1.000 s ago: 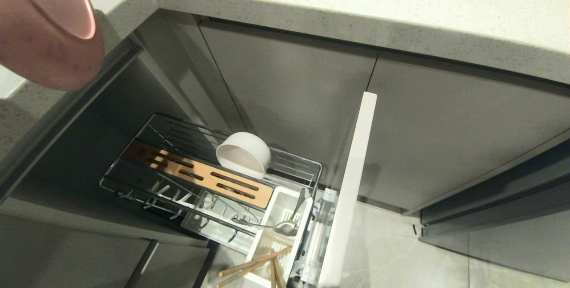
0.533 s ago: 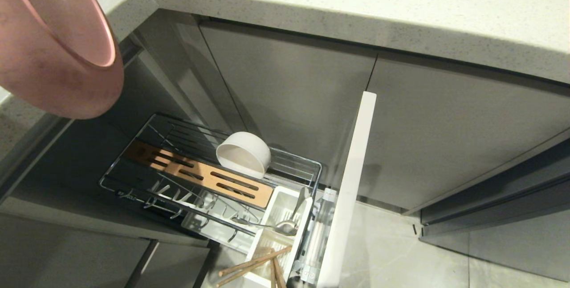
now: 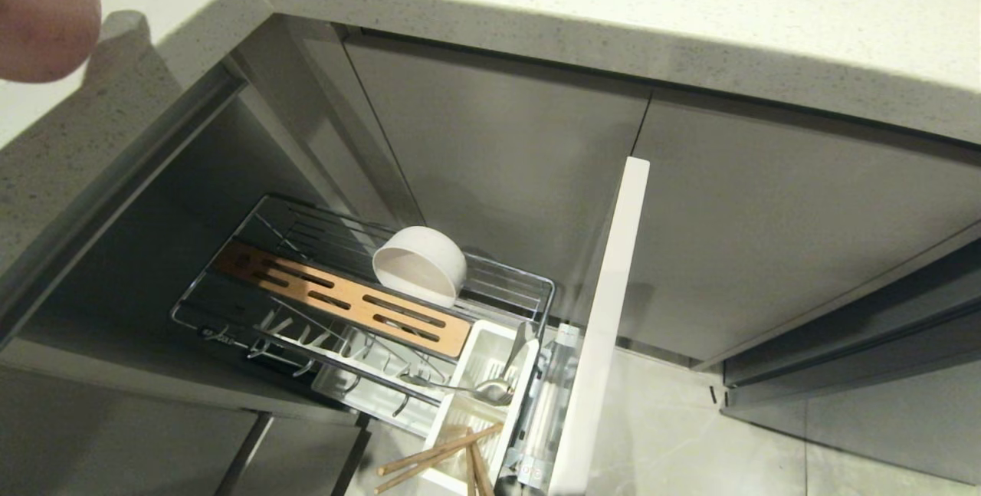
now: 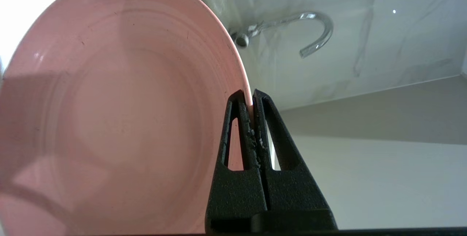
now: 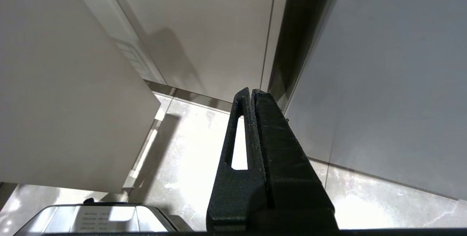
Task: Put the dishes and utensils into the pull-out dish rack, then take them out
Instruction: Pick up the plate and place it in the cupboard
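The flat round pale-pink ceramic plate [image 4: 109, 119] is pinched at its thin rim by the left tool [image 4: 251, 99], so the glazed, faintly ringed face stands on edge, as a slot would require. It is held up over the speckled pale stone surface [image 3: 536, 13], well apart from the chrome wire pull-out dish rack [image 3: 506, 281]. There, the small off-white round bowl [image 3: 419, 266] leans beside the slotted wooden strip [image 3: 345, 300]. The right tool [image 5: 252, 93], parked low, is closed on nothing.
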You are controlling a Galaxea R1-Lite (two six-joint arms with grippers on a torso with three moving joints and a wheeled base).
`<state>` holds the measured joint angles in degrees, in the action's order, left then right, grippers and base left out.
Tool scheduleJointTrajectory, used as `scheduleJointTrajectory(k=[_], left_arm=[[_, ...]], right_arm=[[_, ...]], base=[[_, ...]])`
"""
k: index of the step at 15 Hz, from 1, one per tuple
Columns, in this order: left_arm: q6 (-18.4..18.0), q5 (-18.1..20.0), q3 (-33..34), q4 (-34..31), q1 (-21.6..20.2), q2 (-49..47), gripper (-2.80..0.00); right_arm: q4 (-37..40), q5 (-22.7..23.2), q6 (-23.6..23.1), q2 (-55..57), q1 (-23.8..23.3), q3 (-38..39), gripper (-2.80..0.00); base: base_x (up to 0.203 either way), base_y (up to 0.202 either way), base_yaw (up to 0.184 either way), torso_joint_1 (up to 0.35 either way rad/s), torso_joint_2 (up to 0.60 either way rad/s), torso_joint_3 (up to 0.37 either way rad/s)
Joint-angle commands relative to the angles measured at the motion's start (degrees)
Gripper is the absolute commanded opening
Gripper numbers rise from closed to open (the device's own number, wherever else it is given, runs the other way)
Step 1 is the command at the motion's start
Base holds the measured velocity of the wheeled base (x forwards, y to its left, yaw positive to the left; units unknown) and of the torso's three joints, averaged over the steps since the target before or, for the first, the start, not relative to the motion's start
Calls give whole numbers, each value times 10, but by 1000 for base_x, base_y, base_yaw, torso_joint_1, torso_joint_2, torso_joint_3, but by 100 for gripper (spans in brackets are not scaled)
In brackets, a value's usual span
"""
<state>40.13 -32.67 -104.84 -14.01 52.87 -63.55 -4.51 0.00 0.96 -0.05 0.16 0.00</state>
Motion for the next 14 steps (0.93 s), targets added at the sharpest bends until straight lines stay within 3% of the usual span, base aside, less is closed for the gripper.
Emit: scheduleJointTrajectory(k=[1, 3, 7, 11, 14], left_arm=[[-25, -13, -41, -6, -7, -38, -280], [-45, -63, -54, -6, -10, -72, -280], [-96, -90, -56, -3, -10, -106, -280], [-105, -126, -56, -2, -4, -141, -280], [-102, -170, -55, 3, 48, -152, -280]], right_arm=[[-1, 0, 0, 0, 0, 15, -280], [-1, 0, 0, 0, 0, 16, -280], [-1, 0, 0, 0, 0, 15, -280], [-1, 0, 0, 0, 0, 15, -280], [-1, 0, 0, 0, 0, 16, -280]], base=[[0, 0, 0, 0, 0, 0], [0, 0, 0, 0, 0, 0], [0, 0, 0, 0, 0, 0], [0, 0, 0, 0, 0, 0], [0, 0, 0, 0, 0, 0]])
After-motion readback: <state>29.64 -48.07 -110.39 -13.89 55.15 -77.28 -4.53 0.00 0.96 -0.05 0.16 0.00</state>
